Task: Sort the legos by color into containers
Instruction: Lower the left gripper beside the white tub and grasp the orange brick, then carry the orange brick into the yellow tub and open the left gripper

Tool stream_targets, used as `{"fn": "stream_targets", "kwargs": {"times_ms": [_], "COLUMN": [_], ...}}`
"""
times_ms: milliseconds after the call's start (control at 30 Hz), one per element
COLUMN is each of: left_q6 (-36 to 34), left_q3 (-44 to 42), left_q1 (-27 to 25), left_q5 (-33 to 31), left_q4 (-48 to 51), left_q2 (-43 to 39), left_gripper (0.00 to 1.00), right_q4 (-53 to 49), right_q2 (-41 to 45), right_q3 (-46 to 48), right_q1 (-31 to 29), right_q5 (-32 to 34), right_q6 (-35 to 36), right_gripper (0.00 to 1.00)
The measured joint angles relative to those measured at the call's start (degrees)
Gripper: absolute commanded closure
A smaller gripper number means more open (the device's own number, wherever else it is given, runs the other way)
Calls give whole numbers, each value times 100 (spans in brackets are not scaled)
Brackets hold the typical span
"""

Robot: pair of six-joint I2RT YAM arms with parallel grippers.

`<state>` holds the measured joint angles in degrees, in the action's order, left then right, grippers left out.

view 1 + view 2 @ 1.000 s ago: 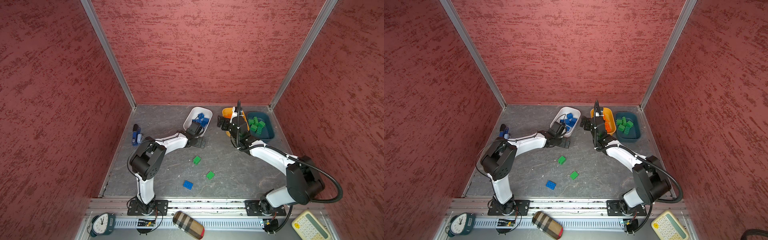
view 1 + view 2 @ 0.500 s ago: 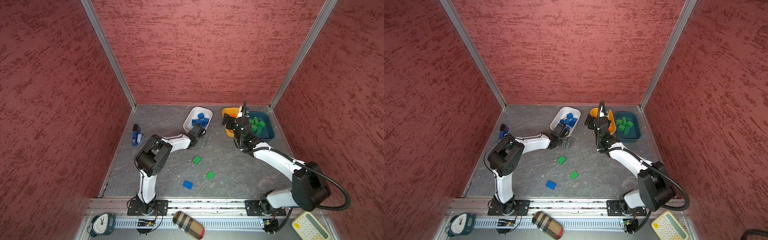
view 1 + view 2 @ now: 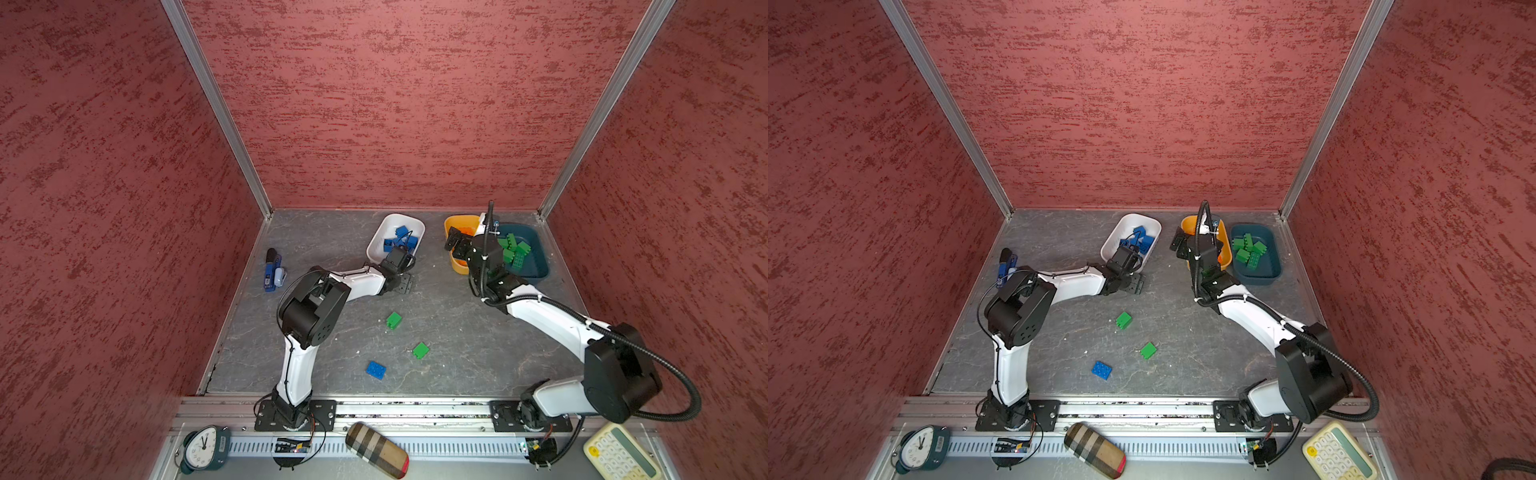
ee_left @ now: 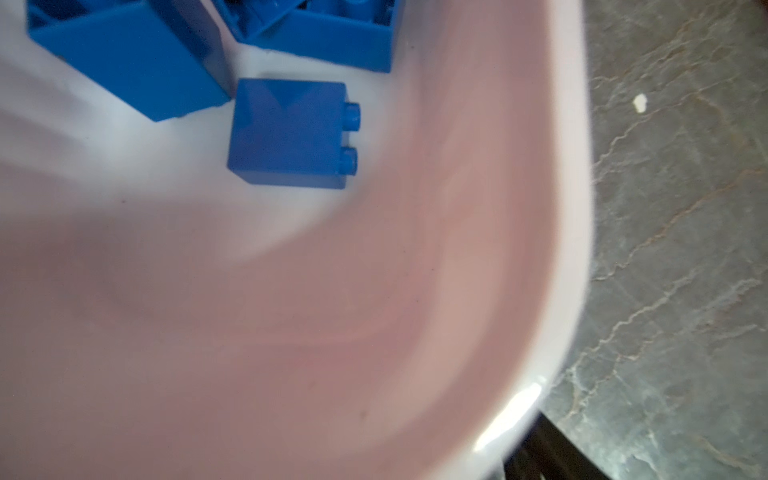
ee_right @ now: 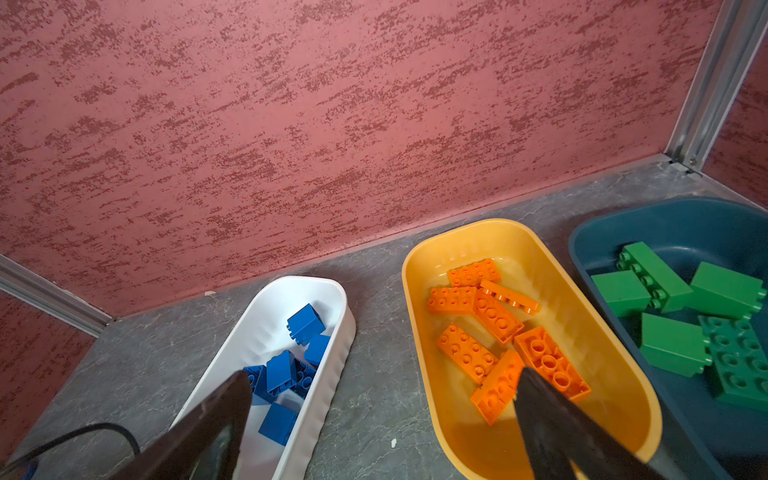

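The left arm lies low, elbow bent, forearm stretched toward the far side, with the left gripper angled down (its jaws are wide open but closing). The right arm extends far, its right gripper spread wide and empty.

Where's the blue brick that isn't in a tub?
In both top views the blue brick lies on the table near its front edge, nearest two loose green bricks.

Along the back wall we find a row: left tub, middle tub, right tub, with bricks in each. Before them three loose bricks lie on the table.
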<state>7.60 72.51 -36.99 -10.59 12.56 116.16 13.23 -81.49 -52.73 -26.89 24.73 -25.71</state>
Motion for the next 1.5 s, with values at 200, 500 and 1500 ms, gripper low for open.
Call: {"fn": "stream_targets", "kwargs": {"times_ms": [200, 500, 1500], "left_q6": [9, 7, 807], "left_q3": [-48, -70, 5460], "left_q1": [-116, -293, -942], "left_q5": [-66, -136, 2076], "left_q4": [-17, 184, 341], "left_q2": [-22, -136, 2452], "left_gripper": [31, 46, 21], "right_q4": [-61, -155, -1412], "right_q2": [13, 269, 3086], "right_q3": [33, 247, 1937], "right_q1": [2, 33, 1956], "right_q5": [26, 98, 4], "right_q6": [-2, -44, -385], "right_gripper": [1, 1, 1]}}
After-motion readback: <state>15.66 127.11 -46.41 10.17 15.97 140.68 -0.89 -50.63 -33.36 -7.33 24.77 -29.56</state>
